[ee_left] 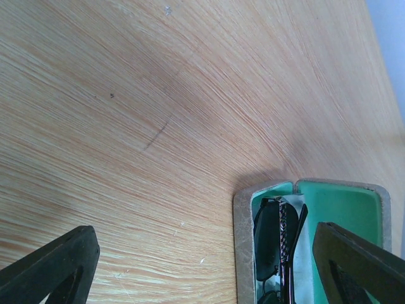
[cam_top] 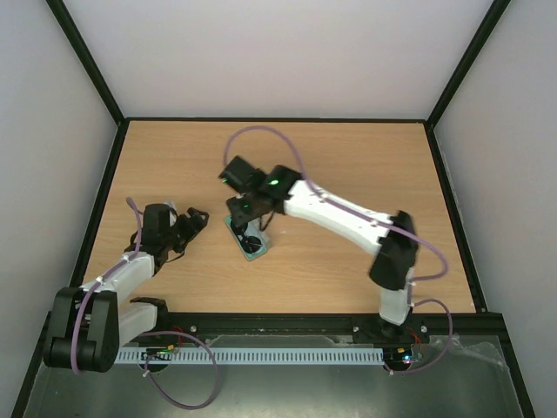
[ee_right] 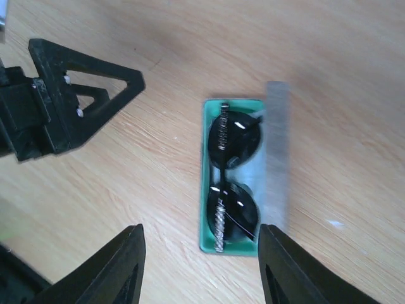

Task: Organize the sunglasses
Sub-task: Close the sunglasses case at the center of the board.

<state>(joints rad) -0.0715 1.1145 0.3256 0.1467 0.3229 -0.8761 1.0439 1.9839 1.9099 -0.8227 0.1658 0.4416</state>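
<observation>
The sunglasses (ee_right: 233,174) lie folded inside the open grey case (ee_right: 205,190), on its green lining, dark lenses up. The case lid (ee_right: 276,158) stands up along the right side and looks blurred. My right gripper (ee_right: 202,229) hovers open just above the near end of the case, holding nothing. In the top view the case (cam_top: 252,242) sits mid-table under the right gripper (cam_top: 248,218). My left gripper (cam_top: 193,222) is open and empty, a short way left of the case. The left wrist view shows the sunglasses (ee_left: 278,234) in the case (ee_left: 243,253), near my right fingertip (ee_left: 361,259).
A pale cloth (ee_left: 305,253) lies under the sunglasses in the case. The left gripper's black fingers (ee_right: 82,95) show at the upper left of the right wrist view. Bare wooden tabletop (cam_top: 348,165) surrounds the case, bounded by the black frame (cam_top: 104,174).
</observation>
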